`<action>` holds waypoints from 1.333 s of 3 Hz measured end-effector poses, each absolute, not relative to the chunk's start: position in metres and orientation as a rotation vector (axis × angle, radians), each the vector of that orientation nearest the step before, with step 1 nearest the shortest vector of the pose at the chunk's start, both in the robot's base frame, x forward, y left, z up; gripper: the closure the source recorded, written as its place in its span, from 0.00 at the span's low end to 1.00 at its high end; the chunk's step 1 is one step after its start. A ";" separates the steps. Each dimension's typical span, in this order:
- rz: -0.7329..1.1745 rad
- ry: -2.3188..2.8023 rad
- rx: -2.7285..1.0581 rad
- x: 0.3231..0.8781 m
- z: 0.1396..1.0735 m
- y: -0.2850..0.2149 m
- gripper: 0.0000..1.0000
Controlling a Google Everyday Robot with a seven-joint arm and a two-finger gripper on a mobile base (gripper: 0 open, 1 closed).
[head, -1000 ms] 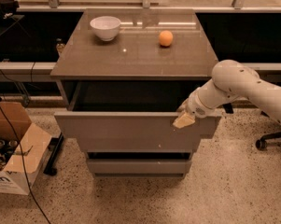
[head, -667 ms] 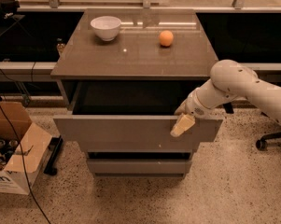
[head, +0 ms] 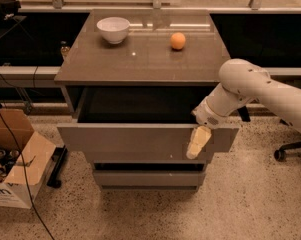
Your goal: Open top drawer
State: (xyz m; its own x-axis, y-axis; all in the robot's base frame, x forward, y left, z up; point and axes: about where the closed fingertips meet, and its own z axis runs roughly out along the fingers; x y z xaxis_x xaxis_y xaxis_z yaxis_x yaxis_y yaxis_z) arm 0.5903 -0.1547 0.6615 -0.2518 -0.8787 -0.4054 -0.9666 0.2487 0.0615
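Grey-brown top drawer [head: 135, 143]: standing well out from under the counter [head: 140, 64], dark interior exposed. Hand [head: 198, 142]: over the front panel's right end, draped from its top edge; wide open, not gripping. On counter: white bowl [head: 113, 29], orange [head: 178, 40].

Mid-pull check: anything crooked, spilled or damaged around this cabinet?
Nothing stands out. The top drawer is open and level, the gripper is at its front panel's right end, and the white bowl and orange sit on the cabinet top.
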 end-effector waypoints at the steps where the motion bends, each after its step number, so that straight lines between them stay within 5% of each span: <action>1: 0.499 2.261 -1.748 0.568 0.660 -0.158 0.19; 4: 0.591 2.298 -1.730 0.526 0.664 -0.162 0.90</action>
State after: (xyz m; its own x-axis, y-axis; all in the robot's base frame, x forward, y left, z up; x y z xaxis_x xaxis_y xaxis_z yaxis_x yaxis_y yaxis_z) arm 0.5255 -0.1618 0.6637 -0.2921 -0.8714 -0.3942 -0.9534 0.2330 0.1916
